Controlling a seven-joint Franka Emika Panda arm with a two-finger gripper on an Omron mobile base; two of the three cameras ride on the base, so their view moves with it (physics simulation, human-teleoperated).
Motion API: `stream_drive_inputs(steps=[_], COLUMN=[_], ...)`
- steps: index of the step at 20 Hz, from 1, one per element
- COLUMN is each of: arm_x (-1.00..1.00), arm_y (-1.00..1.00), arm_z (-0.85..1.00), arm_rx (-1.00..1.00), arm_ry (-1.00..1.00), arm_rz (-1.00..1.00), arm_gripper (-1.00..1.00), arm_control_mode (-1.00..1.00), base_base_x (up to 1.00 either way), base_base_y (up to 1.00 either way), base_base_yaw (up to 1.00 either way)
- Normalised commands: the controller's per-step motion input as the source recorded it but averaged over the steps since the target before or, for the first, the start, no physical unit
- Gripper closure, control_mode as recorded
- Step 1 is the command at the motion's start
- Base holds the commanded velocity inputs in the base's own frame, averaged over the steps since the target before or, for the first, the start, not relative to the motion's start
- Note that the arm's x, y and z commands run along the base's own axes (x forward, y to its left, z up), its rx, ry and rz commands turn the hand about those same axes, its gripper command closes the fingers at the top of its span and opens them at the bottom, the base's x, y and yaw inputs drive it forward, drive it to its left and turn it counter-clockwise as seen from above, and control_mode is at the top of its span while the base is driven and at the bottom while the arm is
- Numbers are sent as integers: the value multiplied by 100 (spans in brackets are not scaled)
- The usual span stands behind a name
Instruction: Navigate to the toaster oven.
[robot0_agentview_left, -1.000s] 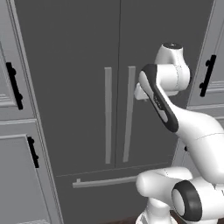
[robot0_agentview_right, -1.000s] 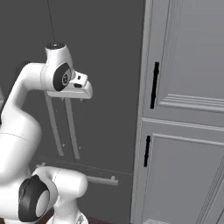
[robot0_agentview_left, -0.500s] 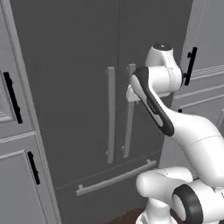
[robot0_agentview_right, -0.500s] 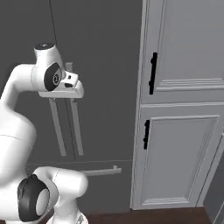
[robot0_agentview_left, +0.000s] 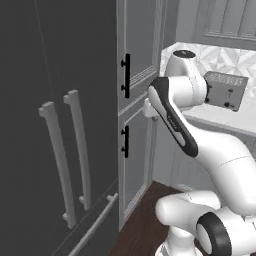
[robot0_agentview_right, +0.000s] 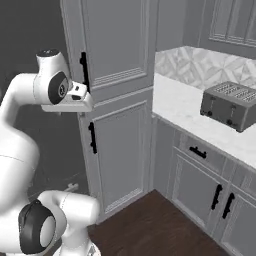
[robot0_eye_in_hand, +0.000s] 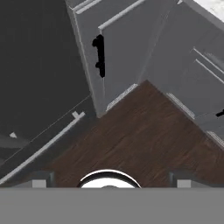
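Observation:
The toaster oven is out of view. On the pale counter (robot0_agentview_right: 182, 111) stands a small silver pop-up slot toaster (robot0_agentview_right: 234, 104) (robot0_agentview_left: 226, 90) with no glass door. My arm is folded up in front of the tall grey cabinet (robot0_agentview_right: 116, 95), with the hand (robot0_agentview_right: 75, 98) held at about the height of its upper door handle. In the hand view my gripper (robot0_eye_in_hand: 111, 183) looks down at the wooden floor (robot0_eye_in_hand: 144, 135). Its two fingertips (robot0_eye_in_hand: 39, 181) stand wide apart, so it is open with nothing between them.
A dark double-door fridge (robot0_agentview_left: 55, 150) with long bar handles fills the left. The tall cabinet (robot0_agentview_left: 138, 100) stands between it and the counter corner. Grey base cabinets (robot0_agentview_right: 210, 185) with black handles run under the counter, and the brown wooden floor (robot0_agentview_right: 150, 220) lies in front.
The whole picture has swung: the base has turned right. The fridge has slid to the left edge, the tall cabinet has slid left too, and the counter and the slot toaster have come into view.

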Motion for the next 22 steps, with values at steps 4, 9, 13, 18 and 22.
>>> stream_drive_inputs(steps=[4, 9, 13, 18, 22], arm_x=[0, 0, 0, 0, 0], arm_y=[0, 0, 0, 0, 0], arm_z=[0, 0, 0, 0, 0], arm_rx=[0, 0, 0, 0, 0], arm_ry=[0, 0, 0, 0, 0], arm_rz=[0, 0, 0, 0, 0], arm_gripper=[-100, -100, -100, -100, -100], arm_control_mode=[100, 100, 100, 100, 100], base_base_x=[0, 0, 0, 4, 49], base_base_y=[5, 4, 0, -16, -63], base_base_yaw=[-96, -98, -100, -85, -16])
